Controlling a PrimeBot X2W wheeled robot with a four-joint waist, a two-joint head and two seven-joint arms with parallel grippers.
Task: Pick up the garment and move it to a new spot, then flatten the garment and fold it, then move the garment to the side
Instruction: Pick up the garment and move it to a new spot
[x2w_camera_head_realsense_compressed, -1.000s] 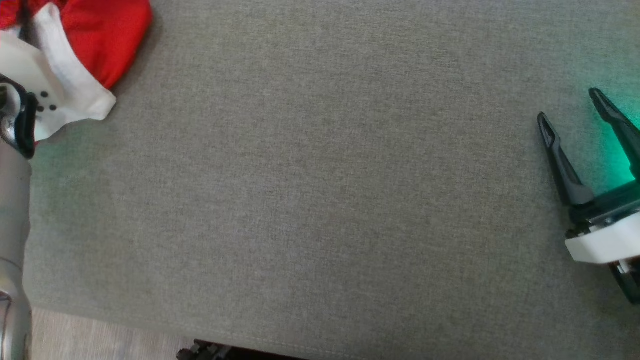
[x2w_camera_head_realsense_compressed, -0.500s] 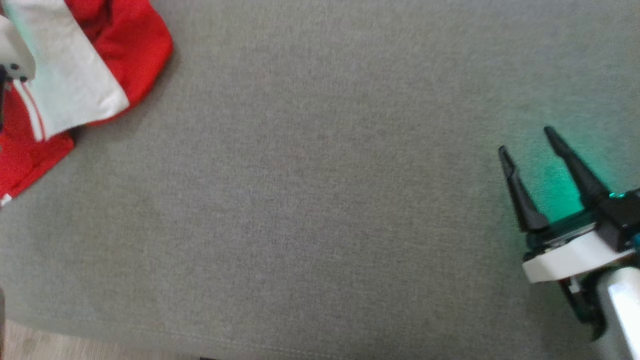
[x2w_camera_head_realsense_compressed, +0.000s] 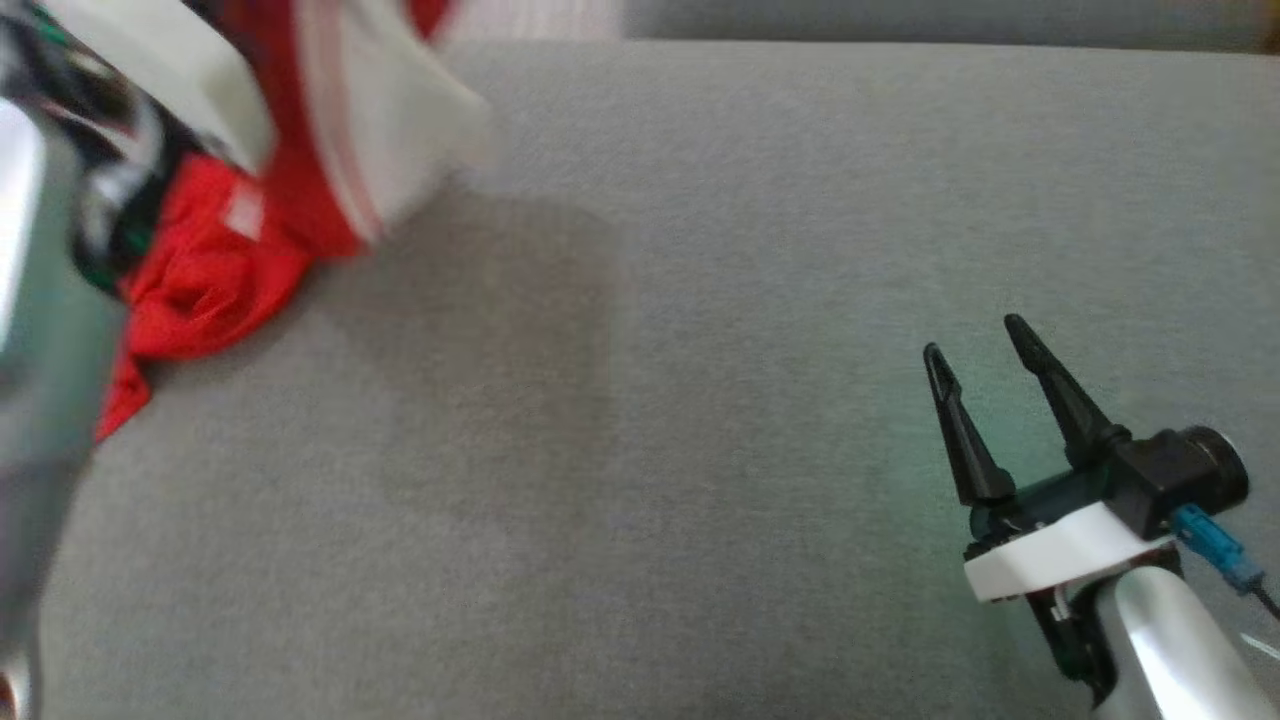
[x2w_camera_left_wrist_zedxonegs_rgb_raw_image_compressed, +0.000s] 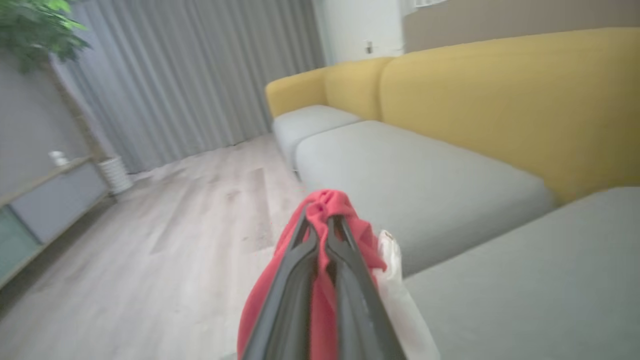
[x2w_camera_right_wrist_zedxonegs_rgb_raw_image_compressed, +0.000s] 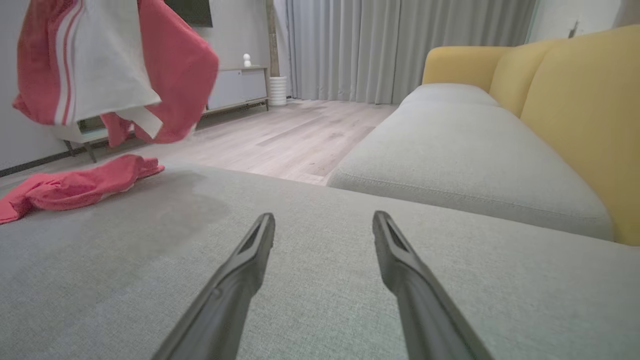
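L gripper (x2w_camera_left_wrist_zedxonegs_rgb_raw_image_compressed: 320, 222) clamped on red-and-white garment (x2w_camera_left_wrist_zedxonegs_rgb_raw_image_compressed: 327, 202), cloth bunched over its tips. Most of it hangs in air; one end lies on grey cushion (x2w_camera_head_realsense_compressed: 640, 420) below. R gripper (x2w_camera_head_realsense_compressed: 972, 336) spread wide, holding nothing, low over cushion, well apart from garment. Bare cushion btwn them. Cushion edge & floor (x2w_camera_left_wrist_zedxonegs_rgb_raw_image_compressed: 200, 200) beyond L gripper.

The garment (x2w_camera_head_realsense_compressed: 205, 285) is smeared by motion blur and cut off by the head view's top edge (the left forearm (x2w_camera_head_realsense_compressed: 40, 330) is blurred likewise).
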